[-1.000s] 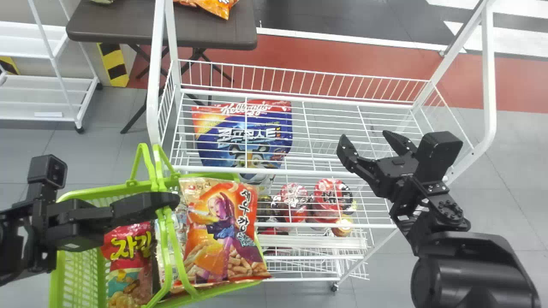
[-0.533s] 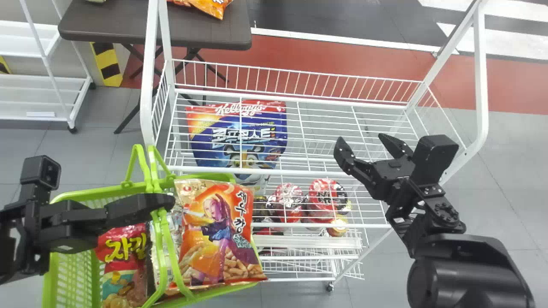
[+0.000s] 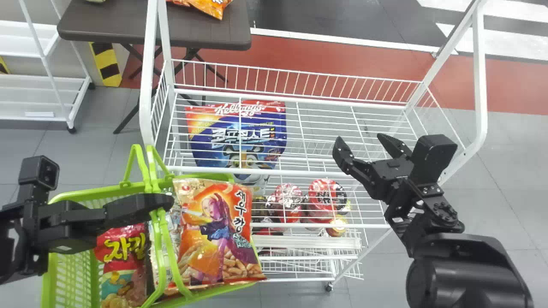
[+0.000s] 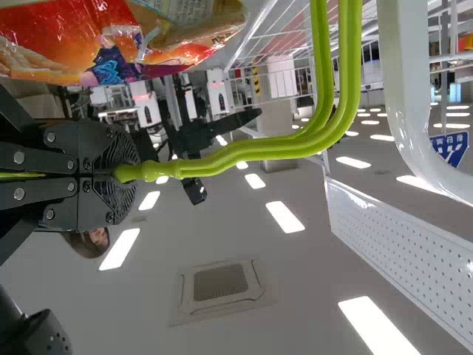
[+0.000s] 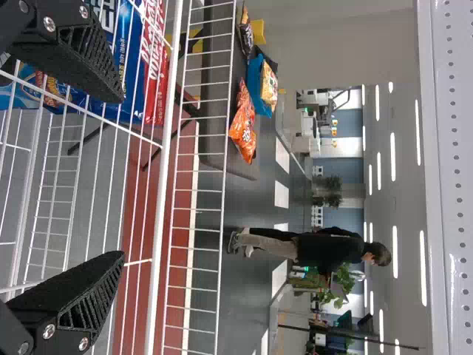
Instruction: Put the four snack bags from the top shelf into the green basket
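The left gripper (image 3: pixel 165 205) holds the green basket (image 3: pixel 70 267) by its raised handles at the lower left; in the left wrist view the left gripper (image 4: pixel 122 174) is shut on the green handles (image 4: pixel 259 151). Inside the basket lie a red snack bag (image 3: pixel 124 261) and, at its right side, an orange snack bag (image 3: pixel 218 233), with another bag partly hidden between them. Over the right part of the white wire top shelf (image 3: pixel 308 171), the right gripper (image 3: pixel 361 143) stands open with nothing between its fingers; the right wrist view shows the right gripper (image 5: pixel 122 181) above the wires.
Below the top shelf's wires lie a blue cereal bag (image 3: pixel 239 139) and several round packs (image 3: pixel 323 196). White posts (image 3: pixel 479 77) rise at the shelf's ends. Behind stands a dark table (image 3: pixel 205 32) with orange bags (image 3: pixel 212 6).
The whole head view has shifted slightly, moving the shelf, basket and both arms a little leftward in it. The right gripper has stayed open and the left one still holds the handles.
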Available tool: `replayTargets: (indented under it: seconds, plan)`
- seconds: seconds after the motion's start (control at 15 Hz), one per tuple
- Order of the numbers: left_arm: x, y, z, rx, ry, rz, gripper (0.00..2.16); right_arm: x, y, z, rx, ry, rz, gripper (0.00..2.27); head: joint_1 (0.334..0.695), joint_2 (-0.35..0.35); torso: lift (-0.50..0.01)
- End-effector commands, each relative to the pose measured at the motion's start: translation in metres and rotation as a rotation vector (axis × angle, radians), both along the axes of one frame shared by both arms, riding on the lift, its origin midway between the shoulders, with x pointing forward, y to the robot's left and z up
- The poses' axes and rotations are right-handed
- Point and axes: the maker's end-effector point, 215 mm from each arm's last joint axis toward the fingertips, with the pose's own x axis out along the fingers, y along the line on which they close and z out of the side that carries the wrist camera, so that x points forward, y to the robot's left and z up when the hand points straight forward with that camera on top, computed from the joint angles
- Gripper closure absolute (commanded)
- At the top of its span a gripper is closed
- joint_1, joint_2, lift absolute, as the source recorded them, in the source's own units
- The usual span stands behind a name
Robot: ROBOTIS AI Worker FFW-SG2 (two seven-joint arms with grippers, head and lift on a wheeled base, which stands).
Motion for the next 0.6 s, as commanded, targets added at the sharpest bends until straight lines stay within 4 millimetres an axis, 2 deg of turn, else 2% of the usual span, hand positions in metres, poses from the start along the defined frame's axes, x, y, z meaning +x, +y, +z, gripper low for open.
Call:
replayTargets:
  seconds: [0.0,0.53]
  plan:
    - [-0.0006,0.0009,0.0022,-0.012,-0.002,-0.001,2.15,0.0004,0.001,0.0,0.002,0.001,0.001,0.07,0.695,-0.192,0.0]
    - [-0.0006,0.0019,0.002,-0.012,-0.001,0.002,2.15,-0.0002,0.0009,-0.0005,0.008,0.001,0.0,0.08,0.695,-0.189,0.0]
